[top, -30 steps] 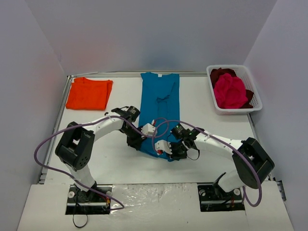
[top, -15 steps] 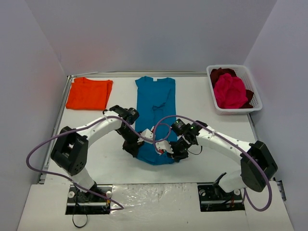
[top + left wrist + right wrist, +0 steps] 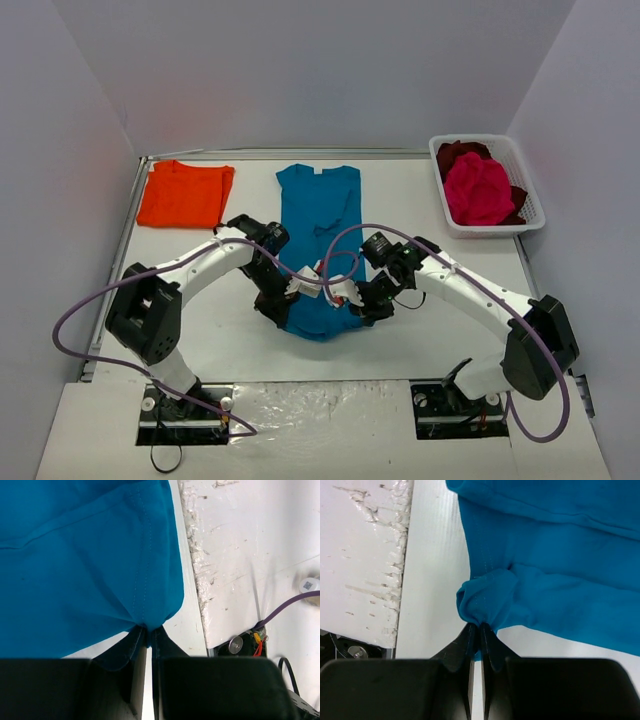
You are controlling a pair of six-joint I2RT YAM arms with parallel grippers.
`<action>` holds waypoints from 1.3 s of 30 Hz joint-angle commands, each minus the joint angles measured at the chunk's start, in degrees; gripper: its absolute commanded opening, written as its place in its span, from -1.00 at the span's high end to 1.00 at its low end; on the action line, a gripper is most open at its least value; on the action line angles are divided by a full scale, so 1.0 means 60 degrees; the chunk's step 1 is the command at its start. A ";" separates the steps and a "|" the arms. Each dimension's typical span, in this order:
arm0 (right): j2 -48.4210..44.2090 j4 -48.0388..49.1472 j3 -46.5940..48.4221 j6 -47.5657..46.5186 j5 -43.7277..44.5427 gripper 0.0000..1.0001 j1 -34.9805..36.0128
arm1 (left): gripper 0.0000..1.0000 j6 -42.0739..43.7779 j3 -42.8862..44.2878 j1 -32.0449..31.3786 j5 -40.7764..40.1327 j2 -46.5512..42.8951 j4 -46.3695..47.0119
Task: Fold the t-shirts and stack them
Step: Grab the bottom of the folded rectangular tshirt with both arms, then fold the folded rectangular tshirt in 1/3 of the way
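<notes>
The teal-blue t-shirt [image 3: 318, 240] lies lengthwise in the middle of the table, collar toward the far wall, its near end lifted. My left gripper [image 3: 283, 308] is shut on that shirt's near left hem corner [image 3: 150, 615]. My right gripper [image 3: 362, 306] is shut on the near right corner, bunched cloth [image 3: 485, 600] pinched between its tips. The orange t-shirt [image 3: 185, 192] rests folded at the far left. A magenta-pink t-shirt [image 3: 478, 190] sits crumpled on a dark red one [image 3: 456, 153] inside the basket.
The white slotted basket [image 3: 524, 186] stands at the far right by the wall. A rough white strip [image 3: 330, 400] runs along the table's near edge above the arm bases. Purple cables [image 3: 330, 262] loop over both arms near the shirt.
Both grippers, holding the teal shirt's near corners, have moved up, lifting them higher above the table. The shirt has slid left and looks shorter, its near end rounded.
</notes>
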 commanded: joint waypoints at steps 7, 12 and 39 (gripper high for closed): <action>-0.0053 -0.0238 0.1055 -0.0022 0.0046 1.00 -0.0673 | 0.95 -0.0520 0.0490 0.0454 0.0082 -0.0541 0.0589; 0.0372 0.0041 0.1347 -0.0095 0.0060 1.00 -0.1010 | 0.95 -0.0579 0.0753 0.0556 -0.0284 -0.0526 0.0575; 0.2760 0.0905 0.4028 -0.0461 0.0514 1.00 -0.2182 | 0.95 -0.1268 0.2978 0.1626 -0.1764 0.0865 0.1513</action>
